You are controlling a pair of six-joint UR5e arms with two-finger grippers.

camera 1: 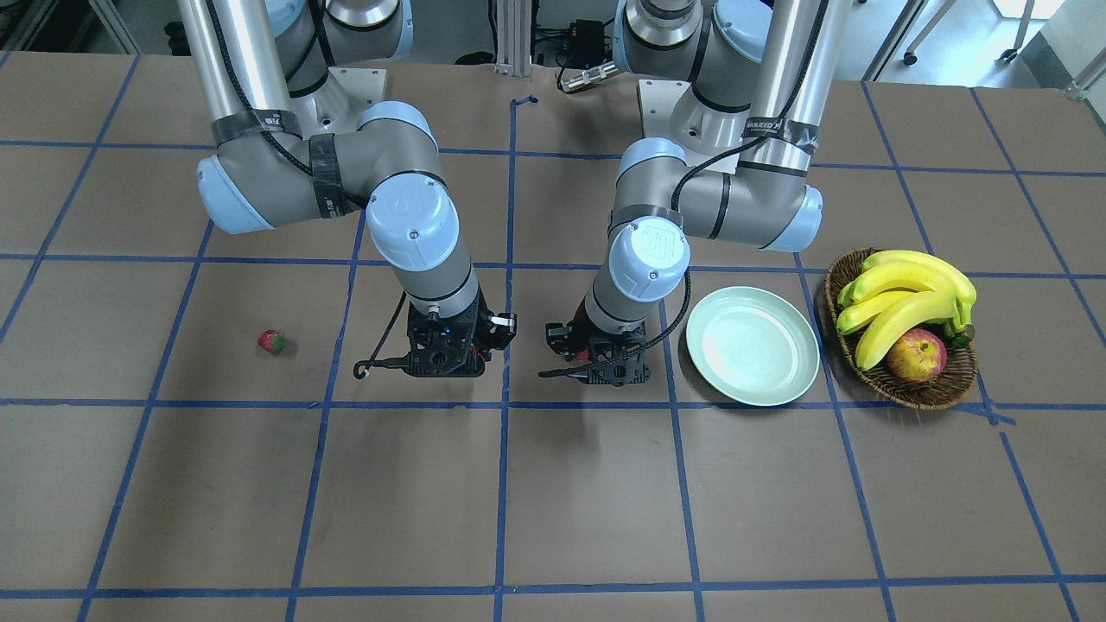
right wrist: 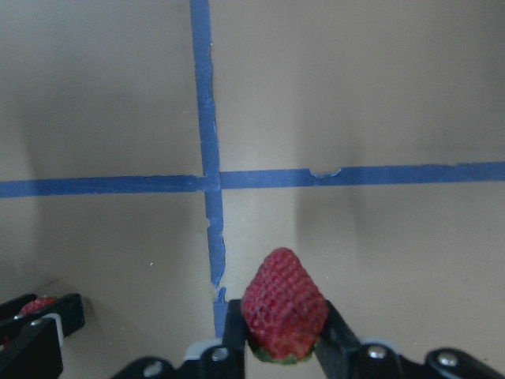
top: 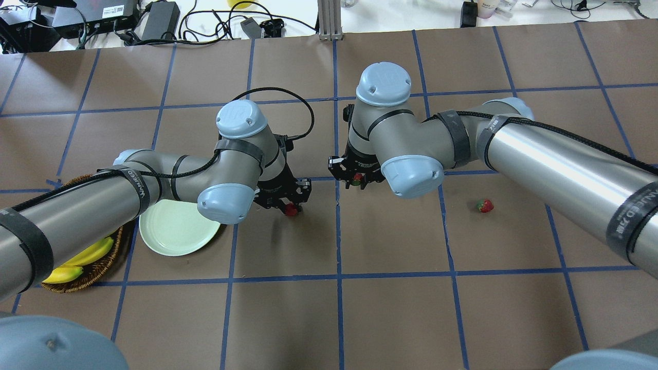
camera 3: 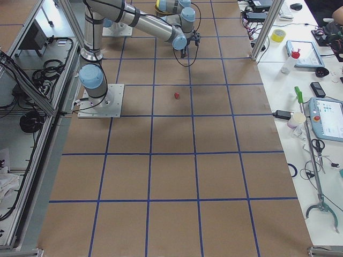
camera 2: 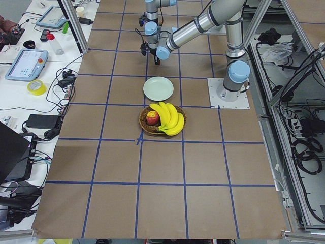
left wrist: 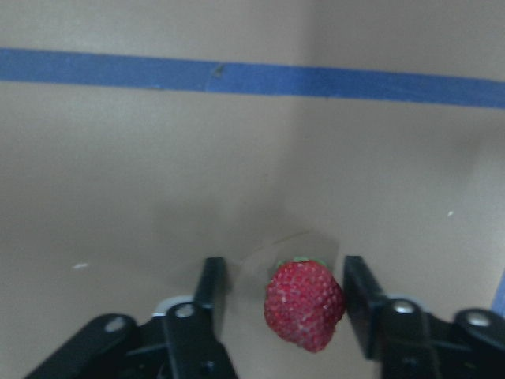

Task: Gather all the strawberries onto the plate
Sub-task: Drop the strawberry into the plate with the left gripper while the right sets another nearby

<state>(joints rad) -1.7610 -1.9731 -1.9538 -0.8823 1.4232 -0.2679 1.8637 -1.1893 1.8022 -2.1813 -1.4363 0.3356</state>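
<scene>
Right claw (right wrist: 282,320): pinched tight on strawberry A (right wrist: 282,296), which looks lifted off the table (camera 1: 553,518).

Left claw (left wrist: 282,272): spread around strawberry B (left wrist: 304,304). One finger touches it and there's a gap on the other side, so no grip yet. Can't tell if B rests on the table.

Strawberry C (camera 1: 271,342): loose on the table out on my right arm's side, well apart from the plate (camera 1: 782,376).

The plate is near my left claw, with nothing in it.

My read: zero of three delivered. One is held, one is mid-grasp and one is untouched. All three drops are left.
</scene>
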